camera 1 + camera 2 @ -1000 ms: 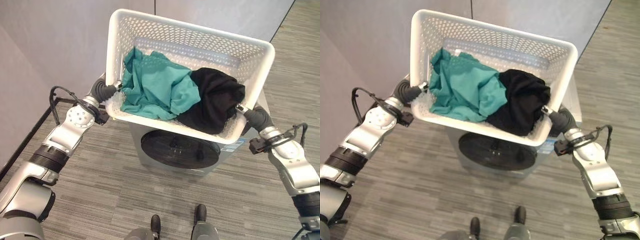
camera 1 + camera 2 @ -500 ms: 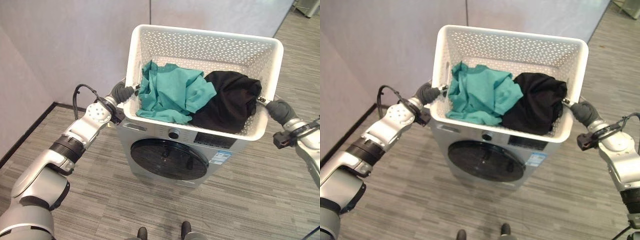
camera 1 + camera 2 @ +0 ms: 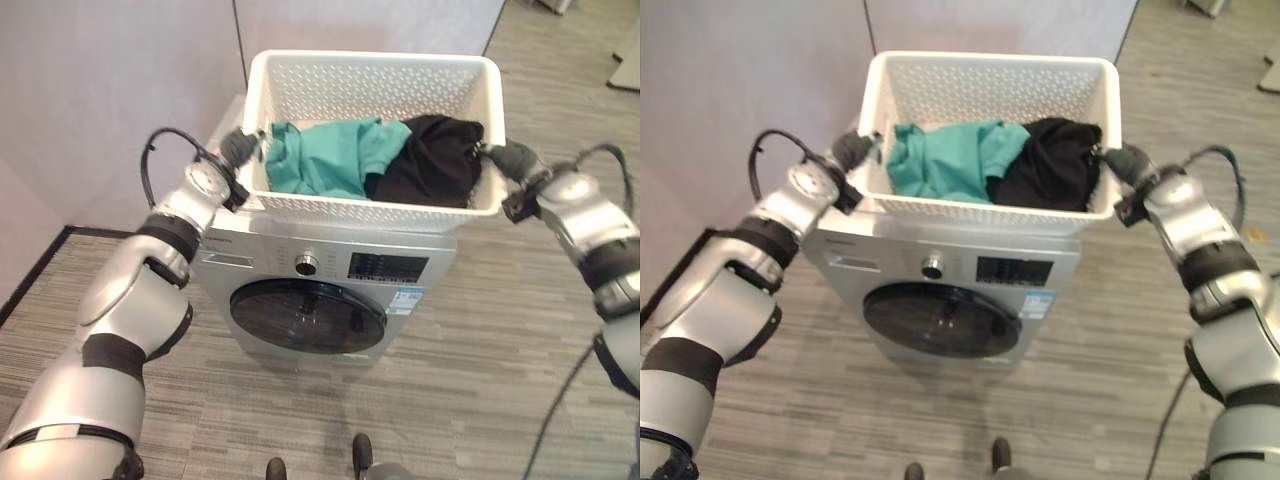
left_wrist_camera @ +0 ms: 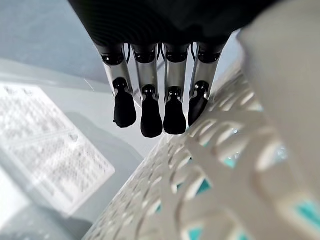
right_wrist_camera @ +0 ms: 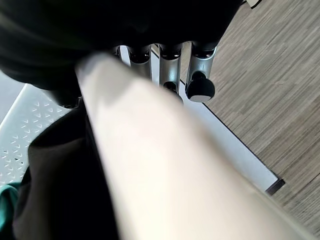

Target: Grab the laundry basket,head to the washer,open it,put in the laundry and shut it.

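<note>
Head views: white laundry basket [image 3: 372, 205] with teal [image 3: 325, 160] and black laundry [image 3: 425, 160] sits atop the washer [image 3: 320, 280], door shut; seat it level before letting go | left wrist: left hand [image 4: 150, 107] fingers curled down the mesh wall | right wrist: right hand [image 5: 165, 65] hooked over the rim.

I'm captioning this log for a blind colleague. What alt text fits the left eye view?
A white laundry basket holding a teal garment and a black garment sits over the top of a silver washer whose round door is closed. The left hand and right hand are at the basket's two ends.
</note>
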